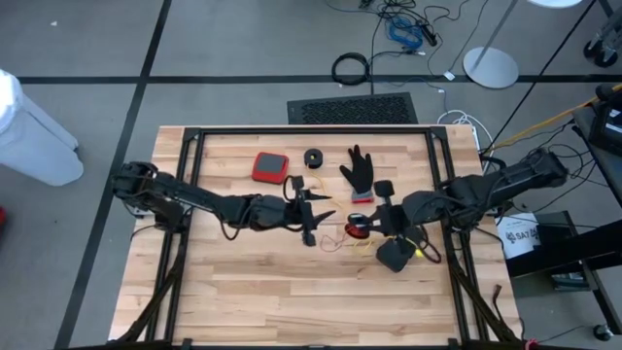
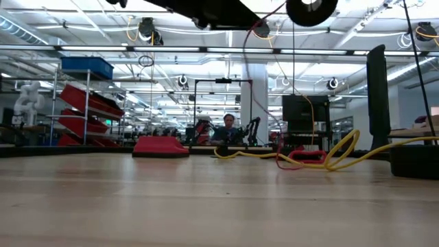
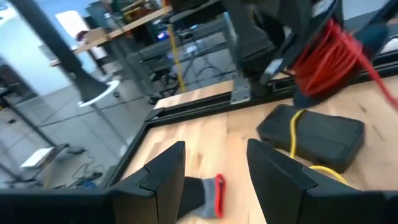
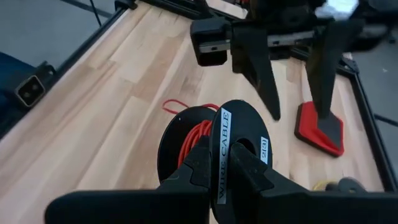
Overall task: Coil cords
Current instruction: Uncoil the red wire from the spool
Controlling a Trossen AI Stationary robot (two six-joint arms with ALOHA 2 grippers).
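Note:
My right gripper (image 4: 217, 163) is shut on a round black reel (image 4: 239, 134) wound with red-orange cord (image 4: 196, 138), held up over the table's middle (image 1: 362, 229). In the low view the cord (image 2: 248, 68) hangs from the reel (image 2: 312, 9) down to the table. The yellow cord (image 2: 336, 156) lies slack on the table and runs over a black box (image 3: 311, 132). My left gripper (image 3: 214, 158) is open and empty, just left of the reel (image 1: 310, 219), facing it. My right gripper pinches one flange of the reel at its rim (image 4: 222, 144), the one labelled WIRE CABLE, between its two fingers. One finger sits on the wound-cord side and one on the outer side. The reel is lifted clear of the table. The red-orange cord trails slack below it.
A black glove with a red cuff (image 1: 361, 173), a red pad (image 1: 270, 167) and another small black reel (image 1: 313, 157) lie toward the far edge. The black box (image 1: 394, 255) sits near my right gripper. A black frame (image 1: 292, 130) runs round the table.

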